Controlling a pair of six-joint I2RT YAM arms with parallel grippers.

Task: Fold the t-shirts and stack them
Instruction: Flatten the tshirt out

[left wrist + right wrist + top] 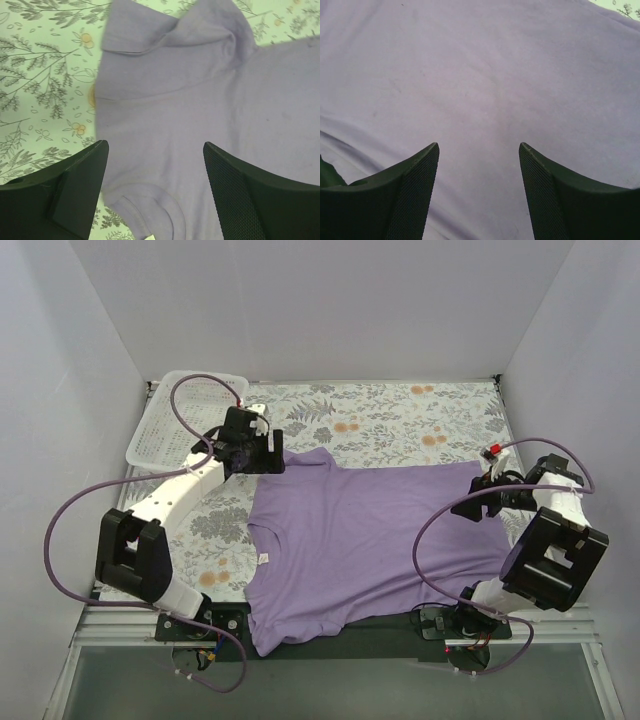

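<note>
White mesh basket (180, 425): far-left corner of the worktop (400, 420), at 10 o'clock from the left gripper (255, 445) and just beside it; no cloth inside. Left gripper: jaws spread wide, nothing between them, poised above the far sleeve (305, 465) at the shoulder end of the t-shirt (370, 540). In the left wrist view, purple cloth directly below and ahead of the open fingers (75, 190), floral worktop showing to the left of the cloth edge. T-shirt: spread flat and unfolded on the worktop, long axis running 9 o'clock to 3 o'clock in the top view, collar and neck label (265, 558) at the 9 o'clock end, hem at the 3 o'clock end, near sleeve (265, 625) reaching the near edge of the worktop at 6 o'clock. Bulk of the garment at 4 to 5 o'clock from the left gripper and at 8 o'clock from the right gripper (490, 480). Right gripper: likewise spread and empty, hovering over the far hem corner; cloth filling almost the whole right wrist view beneath the fingers (405, 190). Left arm nearer the collar end, right arm nearer the hem end, one at each far corner. Probable next move, judged from this layout: pinch the far edge at both ends together and carry it toward 6 o'clock, across the long axis, for a lengthwise fold. Keep both ends level during that carry to avoid a skewed crease.
</note>
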